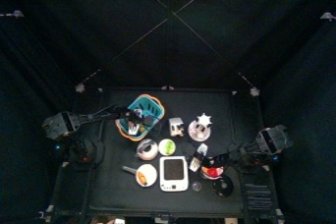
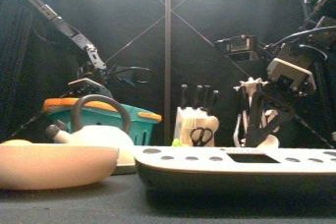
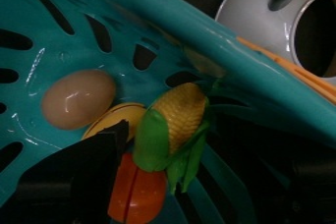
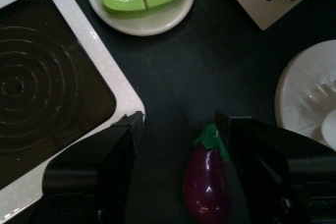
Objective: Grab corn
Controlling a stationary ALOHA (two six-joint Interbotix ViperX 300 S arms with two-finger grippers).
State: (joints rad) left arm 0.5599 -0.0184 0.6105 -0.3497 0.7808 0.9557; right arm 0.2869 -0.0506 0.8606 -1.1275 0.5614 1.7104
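The corn (image 3: 182, 118) lies inside the teal basket (image 3: 79, 12) at the table's far left, beside an egg (image 3: 77, 96), not yet grabbed. The left hand (image 3: 132, 169) hovers just over it, wide open and empty; closing and lifting remain. The right hand (image 4: 178, 135) rests open and empty above an eggplant (image 4: 206, 184) on the right.

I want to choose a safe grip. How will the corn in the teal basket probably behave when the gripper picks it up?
The corn looks like smooth moulded plastic, so probably stiff, light and a little slippery. Its rounded cob shape may roll or twist between the jaws. It lies against a carrot and an egg in the basket, so neighbours may shift.
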